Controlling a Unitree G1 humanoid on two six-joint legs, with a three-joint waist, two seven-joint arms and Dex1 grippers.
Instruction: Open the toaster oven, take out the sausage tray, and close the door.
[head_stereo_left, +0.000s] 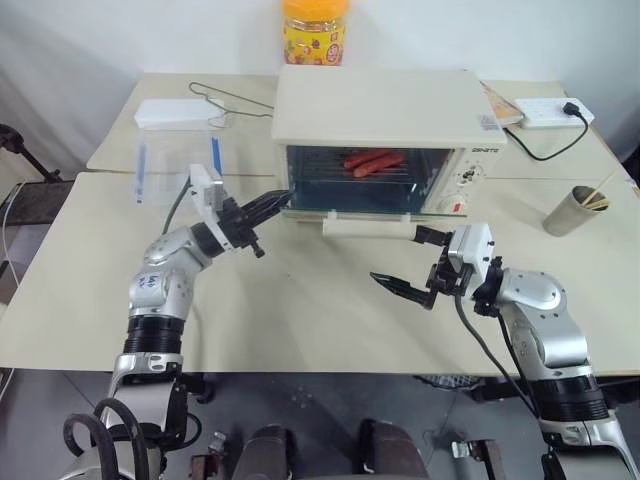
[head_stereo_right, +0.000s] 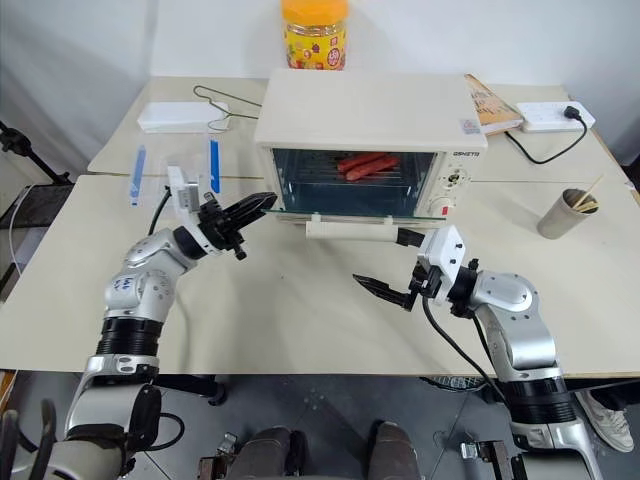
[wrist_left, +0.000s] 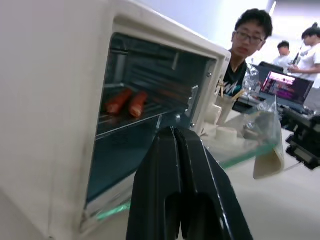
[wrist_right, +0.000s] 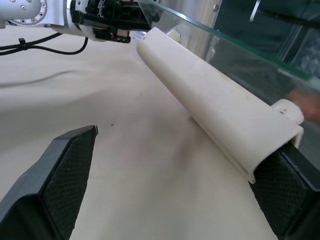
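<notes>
- Cream-white and boxy, the toaster oven (head_stereo_left: 385, 110) stands on a pale table (head_stereo_left: 300, 320); every place below is given relative to this oven.
- The door (head_stereo_left: 365, 215) of glass hangs partly open from the oven's front, slanting up and outward over the table, with its long cream bar handle (head_stereo_left: 367, 229) along the outer edge.
- The left gripper (head_stereo_left: 275, 203) is at the oven's front left corner, by the left end of the open door; its two black fingers (wrist_left: 180, 190) are pressed together with nothing between them, and its tips point toward the oven's mouth.
- The right gripper (head_stereo_left: 412, 262) hovers in front of the oven, just below the right end of the handle; its jaws stand wide apart, one finger (wrist_right: 285, 195) at the handle's end and the other well off over bare table, holding nothing.
- The sausage tray (head_stereo_left: 350, 172) sits inside the oven cavity on its wire rack, not taken out.
- Two red-orange sausages (head_stereo_left: 374, 161) lie side by side on the rack, toward the middle of the cavity.
- A clear plastic box (head_stereo_left: 175, 150) with blue clips stands to the left of the oven.
- A yellow-lidded jar (head_stereo_left: 315, 30) stands behind the oven.
- A paper cup (head_stereo_left: 574, 210) stands to its right.
</notes>
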